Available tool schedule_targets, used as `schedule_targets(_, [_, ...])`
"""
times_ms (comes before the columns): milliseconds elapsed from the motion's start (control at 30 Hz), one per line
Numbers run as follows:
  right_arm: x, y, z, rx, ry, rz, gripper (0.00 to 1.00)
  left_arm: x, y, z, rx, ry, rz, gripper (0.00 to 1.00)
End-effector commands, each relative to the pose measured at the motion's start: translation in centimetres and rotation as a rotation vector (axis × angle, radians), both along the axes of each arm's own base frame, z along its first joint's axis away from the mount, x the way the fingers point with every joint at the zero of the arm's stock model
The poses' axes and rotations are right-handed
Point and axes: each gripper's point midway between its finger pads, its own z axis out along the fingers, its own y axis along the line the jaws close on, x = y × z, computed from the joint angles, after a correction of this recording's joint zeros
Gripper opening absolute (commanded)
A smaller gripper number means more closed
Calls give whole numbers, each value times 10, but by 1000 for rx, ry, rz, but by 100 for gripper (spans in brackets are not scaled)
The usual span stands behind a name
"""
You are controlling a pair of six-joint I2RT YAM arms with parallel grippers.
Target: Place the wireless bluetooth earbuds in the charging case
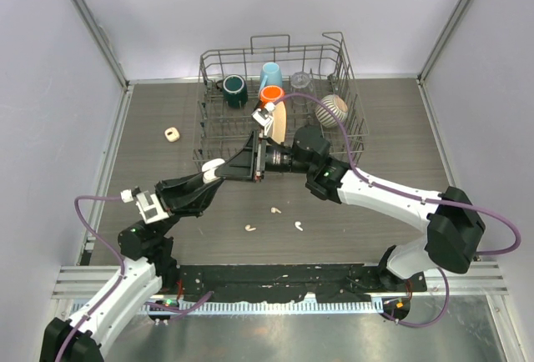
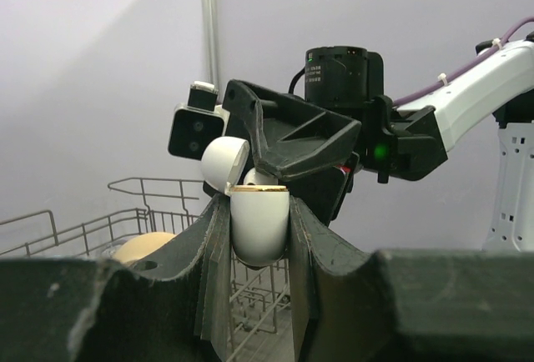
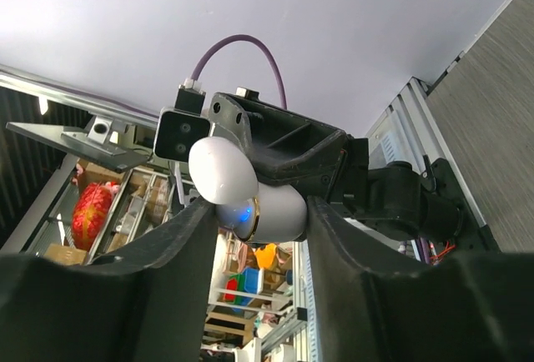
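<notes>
**Operator:** How is the left claw set?

**Technician:** The left claw (image 2: 259, 212) is closed on the charging case (image 2: 260, 233). The white body is clamped upright between both fingers (image 2: 213, 262). The lid (image 2: 225, 162) is swung open and tilted to the left of the mouth.

**Operator:** And the right claw?

**Technician:** The right claw (image 3: 263, 212) is positioned tip to tip with the left claw. Its fingers are held partly apart, and the case is seen in the gap between them, with a blue light shown at its rim. Whether the case is pressed by these fingers cannot be told. In the left wrist view, a small pale part (image 2: 257, 180) is seen at the mouth, directly under the right claw's tip. It is too small to be identified.

**Operator:** Where are the earbuds located?

**Technician:** Three wireless bluetooth earbuds (image 1: 275, 210) are laid loose on the surface (image 1: 392, 137). They are below the two claws, toward the arm bases, and well apart from the case. None is touched by either claw.

**Operator:** What else is noted?

**Technician:** A second, cream case (image 1: 172, 134) is laid on the surface beyond the left claw and to its left, well apart. A wire rack (image 1: 346, 70) holding cups (image 1: 269, 74) is set just beyond the right claw.
</notes>
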Motion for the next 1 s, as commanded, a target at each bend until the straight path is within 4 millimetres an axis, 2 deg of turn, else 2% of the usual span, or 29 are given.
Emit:
schedule_targets(0, [-8, -4, 25, 99, -21, 38, 46, -10, 4, 25, -31, -88, -1, 0])
schedule_targets(167, [-13, -5, 28, 124, -22, 65, 28, -7, 4, 20, -31, -68, 4, 4])
schedule_targets(333, [-13, -9, 33, 124, -84, 44, 8, -3, 2, 15, -23, -42, 4, 15])
schedule_targets(633, [-3, -15, 32, 9, -268, -50, 4, 0, -4, 0, 35, 18, -15, 16])
schedule_targets(967, [0, -16, 30, -11, -300, -60, 1, 1, -8, -9, 78, 42, -24, 18])
